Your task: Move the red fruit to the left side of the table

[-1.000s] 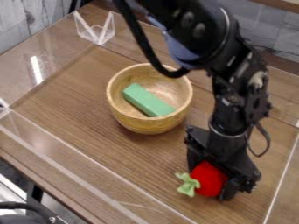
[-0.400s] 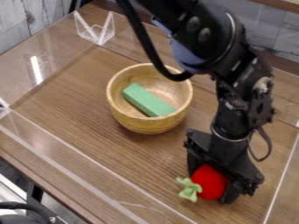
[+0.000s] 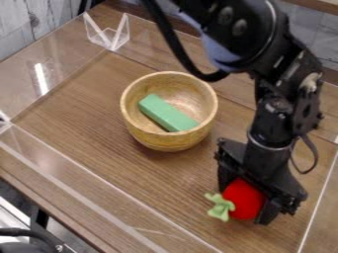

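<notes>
The red fruit point(image 3: 242, 199), a small strawberry with its green stem pointing left, is near the front right corner of the brown wood-grain table point(image 3: 79, 128). My gripper point(image 3: 251, 201) points straight down over it. Its black fingers are closed on the fruit, which is held between them. The finger bodies hide the fruit's right half.
A round light wooden bowl point(image 3: 165, 139) holding a green block point(image 3: 168, 112) stands at the table's middle, left of the gripper. Clear acrylic walls point(image 3: 119, 212) border the table. A small clear stand point(image 3: 109, 33) sits at the back left.
The arm's upper links have leaned to the right. The gripper has stayed around the red fruit with its jaws closed on it, and the fruit has barely shifted.
</notes>
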